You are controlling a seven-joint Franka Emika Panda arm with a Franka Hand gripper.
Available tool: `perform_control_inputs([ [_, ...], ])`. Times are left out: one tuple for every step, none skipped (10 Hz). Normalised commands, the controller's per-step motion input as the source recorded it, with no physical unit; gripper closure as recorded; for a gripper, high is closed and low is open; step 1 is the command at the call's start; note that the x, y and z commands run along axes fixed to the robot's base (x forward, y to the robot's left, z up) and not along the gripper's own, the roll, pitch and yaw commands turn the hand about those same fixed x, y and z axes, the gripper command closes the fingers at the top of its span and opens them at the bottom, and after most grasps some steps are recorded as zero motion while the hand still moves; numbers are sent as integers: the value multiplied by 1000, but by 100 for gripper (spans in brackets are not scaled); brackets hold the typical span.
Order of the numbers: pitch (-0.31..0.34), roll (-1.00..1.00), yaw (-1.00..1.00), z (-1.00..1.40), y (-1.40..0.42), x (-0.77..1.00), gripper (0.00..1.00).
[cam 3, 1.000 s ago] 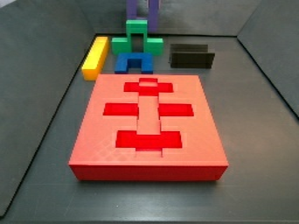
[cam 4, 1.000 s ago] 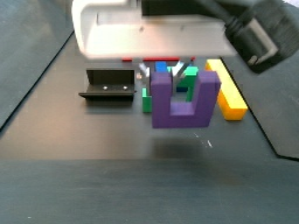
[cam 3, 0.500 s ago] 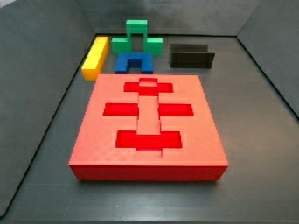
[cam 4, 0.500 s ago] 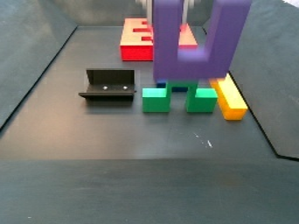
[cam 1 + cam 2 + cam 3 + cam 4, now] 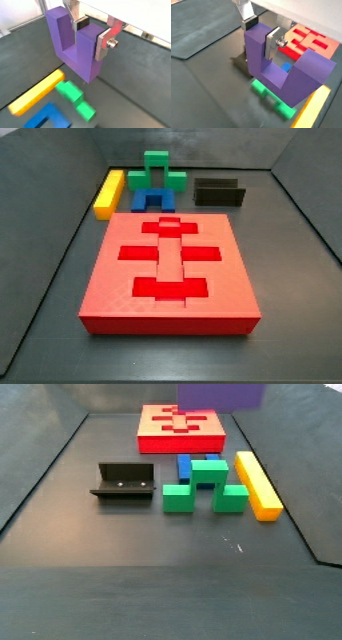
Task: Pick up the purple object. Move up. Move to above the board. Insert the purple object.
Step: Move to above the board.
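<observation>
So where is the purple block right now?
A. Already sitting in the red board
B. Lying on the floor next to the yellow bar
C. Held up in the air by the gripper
C. In both wrist views the gripper clamps one prong of the purple object, hanging above the green block and the yellow bar.

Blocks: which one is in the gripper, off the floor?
The purple object, a U-shaped block: the gripper is clamped on one prong, high over the floor. The green block, blue block and yellow bar lie on the floor.
</observation>
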Motion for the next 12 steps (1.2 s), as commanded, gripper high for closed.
perform_control_inputs([
  [7,13,-1,134,-1400,-109,100],
  [12,19,-1,135,-1400,-103,100],
  [18,15,5,138,-1400,-102,100],
  [18,4,5,142,-1400,-103,100],
  [14,-5,5,145,-1400,-105,100],
  [9,1,4,147,-1400,-109,100],
  [8,10,8,153,-1400,-107,100],
  [25,-10,6,169,-1400,-97,100],
  [49,11,7,183,-1400,-83,100],
  [76,10,8,194,-1400,-52,100],
  [120,7,7,73,-472,35,100],
  [139,5,3,37,-168,68,100],
])
